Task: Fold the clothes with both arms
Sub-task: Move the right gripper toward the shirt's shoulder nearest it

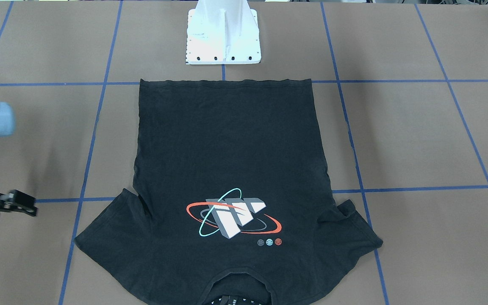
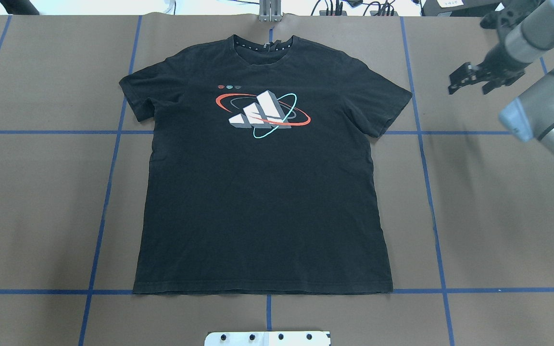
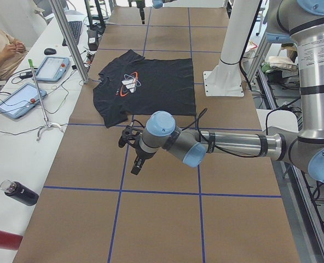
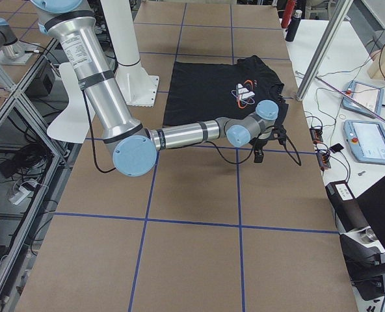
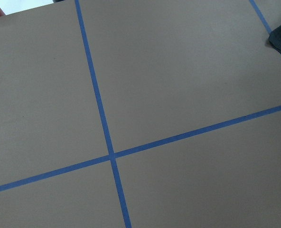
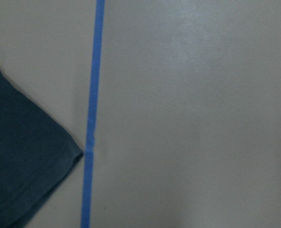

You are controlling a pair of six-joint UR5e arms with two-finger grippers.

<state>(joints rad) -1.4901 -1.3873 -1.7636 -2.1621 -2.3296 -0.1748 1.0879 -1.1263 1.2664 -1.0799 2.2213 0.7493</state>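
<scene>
Folding has not begun. 1 black T-shirt (image 2: 262, 202) lies flat in the middle of the surface (image 2: 498, 230), logo (image 2: 262, 113) up, with its collar toward the far edge and its hem toward the robot's edge. There are 2 arms and 2 claws.

The right arm (image 4: 179, 135) holds the right claw (image 2: 464, 80) just off the right sleeve (image 2: 383, 103), fingers parted and grasping nothing. The left arm (image 3: 233, 145) hangs the left claw (image 3: 130, 156) over bare surface, apart from the shirt. It is released.

Next, each claw probably needs to drop onto its own side's sleeve edge and pinch it, so both sides lift together.
</scene>
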